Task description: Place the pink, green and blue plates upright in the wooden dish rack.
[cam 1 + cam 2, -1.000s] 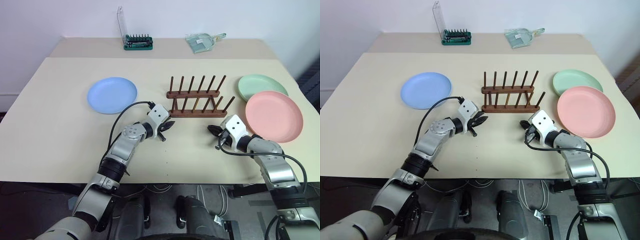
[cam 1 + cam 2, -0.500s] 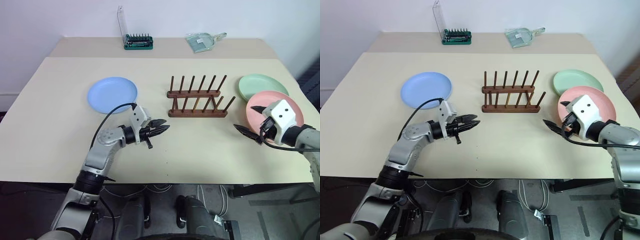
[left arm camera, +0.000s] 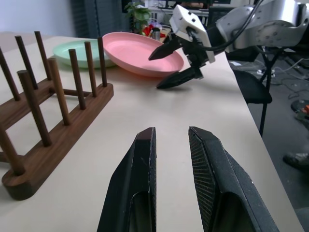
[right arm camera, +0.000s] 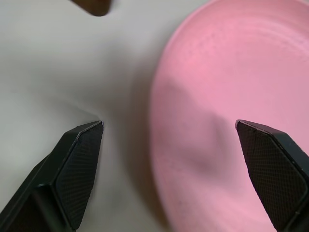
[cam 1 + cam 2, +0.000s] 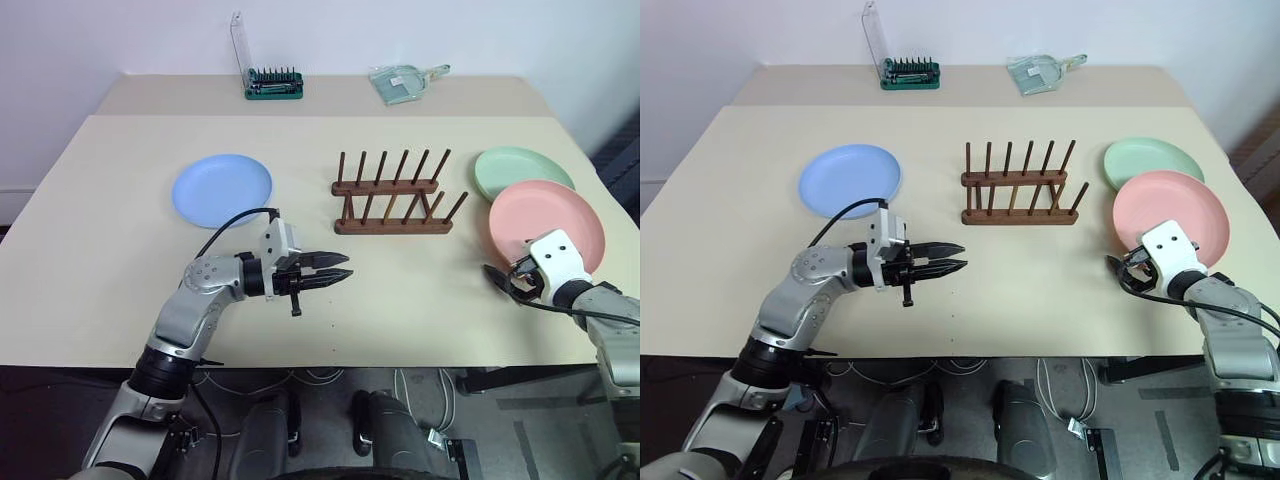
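My right hand is spread wide, straddling the pink plate's near rim at the worktop's right edge. Bare worktop fronts the empty rack. Since earlier, that hand swung rightward from centre; my left hand, nearly clenched, empty, pulled back.

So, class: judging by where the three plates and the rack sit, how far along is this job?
Done: nothing; the wooden dish rack holds no plate. In hand: the right gripper, open, straddles the pink plate's near rim. Left: the pink, green plate and blue plate all lie flat on the table.
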